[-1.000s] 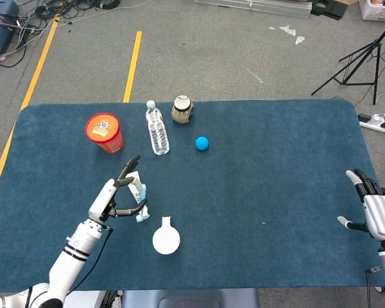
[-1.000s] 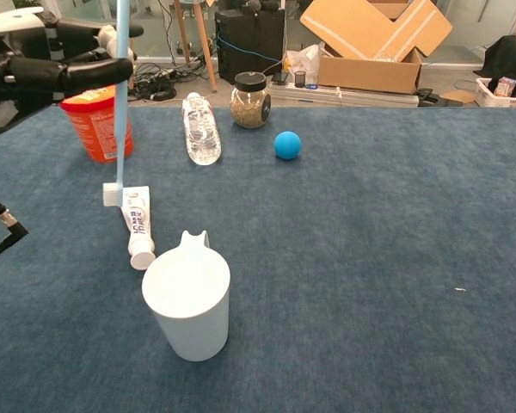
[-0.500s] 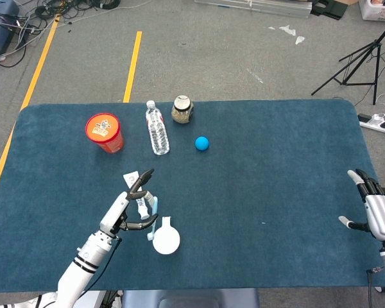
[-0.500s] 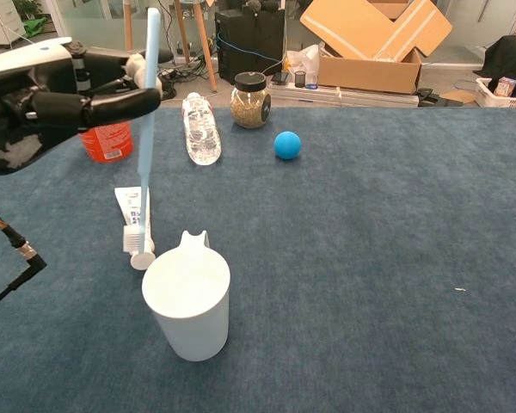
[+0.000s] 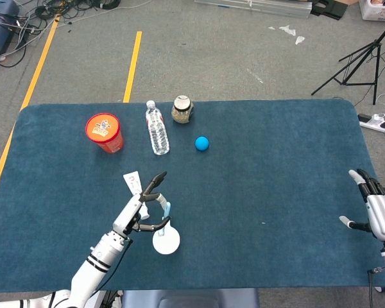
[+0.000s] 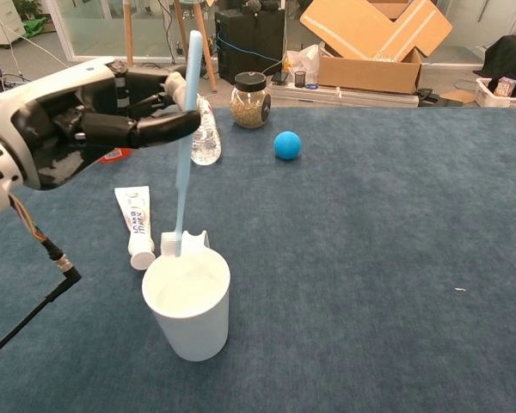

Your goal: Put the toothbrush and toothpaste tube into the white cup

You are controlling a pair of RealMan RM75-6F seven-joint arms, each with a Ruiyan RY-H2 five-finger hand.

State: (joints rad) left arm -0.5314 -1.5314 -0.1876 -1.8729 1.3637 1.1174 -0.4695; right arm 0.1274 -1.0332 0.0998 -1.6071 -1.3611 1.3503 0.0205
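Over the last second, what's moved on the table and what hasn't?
The left hand, holding the toothbrush upright with its head down, carried it from above the toothpaste tube across to the white cup; the brush head now hangs at the cup's back rim. The tube, cup and open right hand stayed put.

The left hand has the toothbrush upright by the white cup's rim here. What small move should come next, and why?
Probably shift the left hand slightly toward the cup's centre, then lower. The toothbrush hangs head-down with its bristles at the far rim of the white cup, beside the handle, not clearly inside. The toothpaste tube lies on the table.
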